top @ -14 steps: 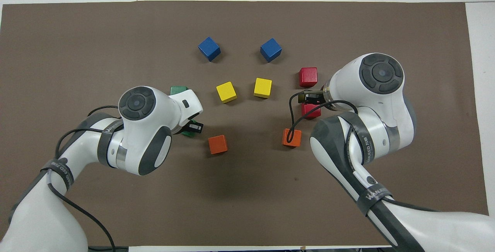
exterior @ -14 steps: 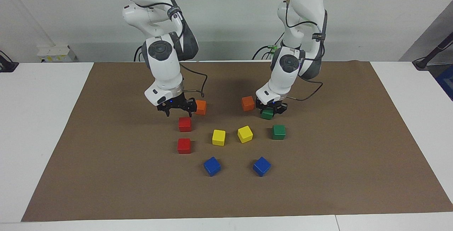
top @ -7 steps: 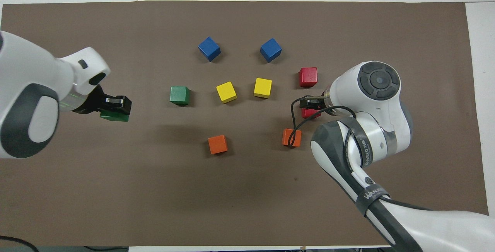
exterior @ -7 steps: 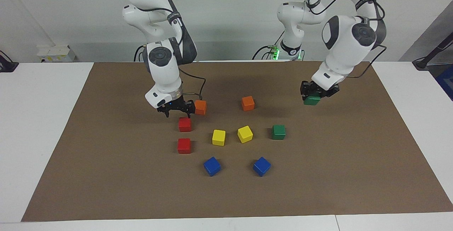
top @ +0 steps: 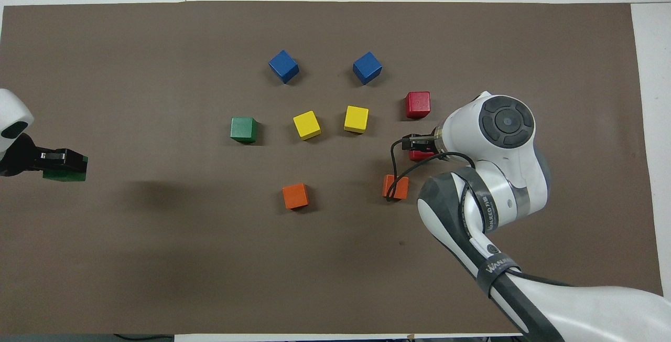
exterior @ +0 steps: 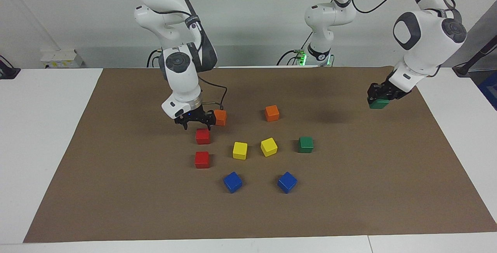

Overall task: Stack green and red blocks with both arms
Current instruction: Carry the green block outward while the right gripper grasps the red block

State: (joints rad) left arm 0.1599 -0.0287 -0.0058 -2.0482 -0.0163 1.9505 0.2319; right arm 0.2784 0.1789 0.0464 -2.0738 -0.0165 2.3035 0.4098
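Note:
My left gripper [exterior: 379,98] is shut on a dark green block [exterior: 377,104] and holds it in the air over the mat's edge at the left arm's end; it also shows in the overhead view [top: 62,166]. The second green block [exterior: 306,144] lies on the mat beside the yellow cubes. My right gripper [exterior: 195,122] is open, just above a red block [exterior: 202,136] that is half hidden under it in the overhead view [top: 419,155]. The second red block [exterior: 202,159] lies farther from the robots.
Two orange cubes [exterior: 220,117] [exterior: 272,113] lie nearest the robots, one right beside my right gripper. Two yellow cubes [exterior: 240,150] [exterior: 268,146] sit in the middle and two blue cubes [exterior: 232,182] [exterior: 287,182] lie farthest out on the brown mat [exterior: 116,191].
My left gripper lifted the green block from beside the orange cube and carried it out to the left arm's end of the mat. My right gripper stayed over the red block, dropping slightly.

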